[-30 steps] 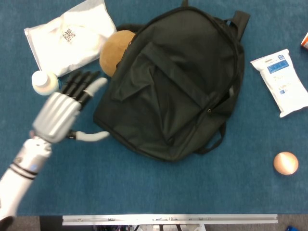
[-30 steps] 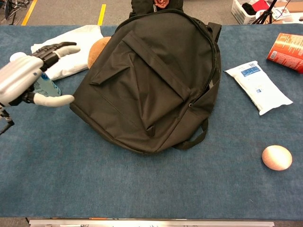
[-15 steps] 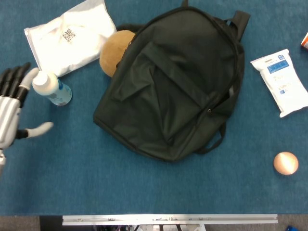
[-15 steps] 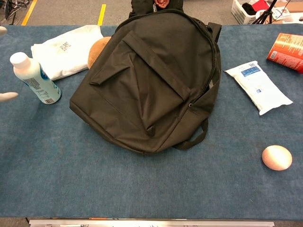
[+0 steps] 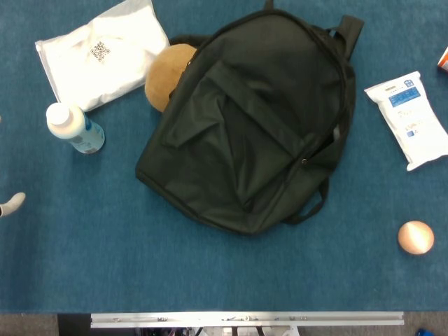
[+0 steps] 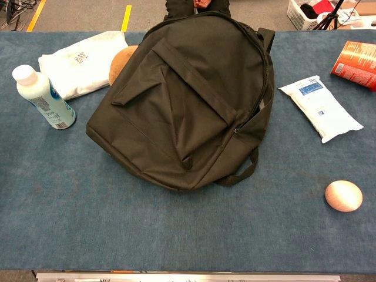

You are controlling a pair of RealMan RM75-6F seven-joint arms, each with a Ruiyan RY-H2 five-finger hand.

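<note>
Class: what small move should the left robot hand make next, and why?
Probably reach back in toward the bottle. Only a fingertip of the left robot hand shows at the head view's left edge, holding nothing, and the bottle stands upright, untouched, nearest it, beside the white bag and backpack.

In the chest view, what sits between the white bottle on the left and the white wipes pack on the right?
The black backpack fills most of that stretch between the bottle and the wipes pack; bare blue table lies either side of it.
</note>
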